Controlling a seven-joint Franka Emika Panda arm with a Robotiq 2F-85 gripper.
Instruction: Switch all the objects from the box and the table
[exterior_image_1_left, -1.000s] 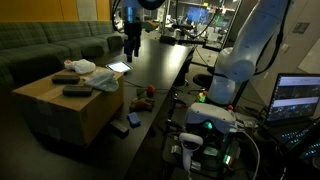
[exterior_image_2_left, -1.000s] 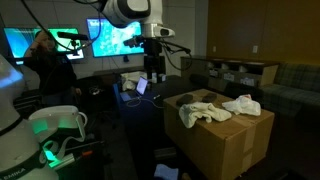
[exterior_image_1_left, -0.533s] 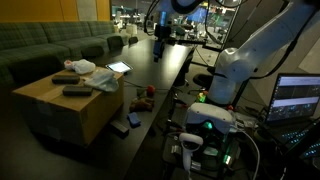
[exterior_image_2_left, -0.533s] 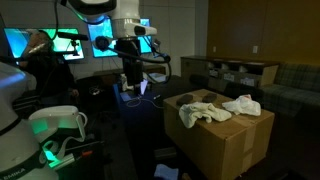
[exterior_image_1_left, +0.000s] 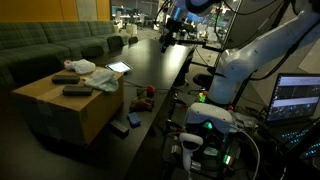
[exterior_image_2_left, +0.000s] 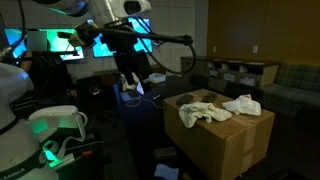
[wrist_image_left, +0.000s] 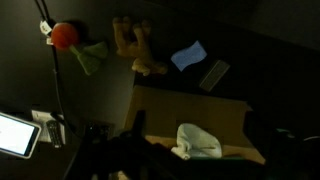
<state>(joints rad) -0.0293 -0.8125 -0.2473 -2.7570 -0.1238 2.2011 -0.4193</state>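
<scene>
Gripper (exterior_image_1_left: 168, 38): my jaws are spread wide, with nothing between them that I can see.
Change: I have swung up and off along the table (exterior_image_1_left: 150, 65). A second ago I hung nearer the box (exterior_image_1_left: 60, 110).
On the box: white rags (exterior_image_2_left: 200, 112) and dark blocks (exterior_image_1_left: 65, 77) lie on its top.
Beside the box: the red ball (wrist_image_left: 65, 35) and the blue item (wrist_image_left: 188, 55), seen from my wrist.
Meaning: I'm carrying nothing, so I judge this a repositioning. The swap looks barely begun.
</scene>
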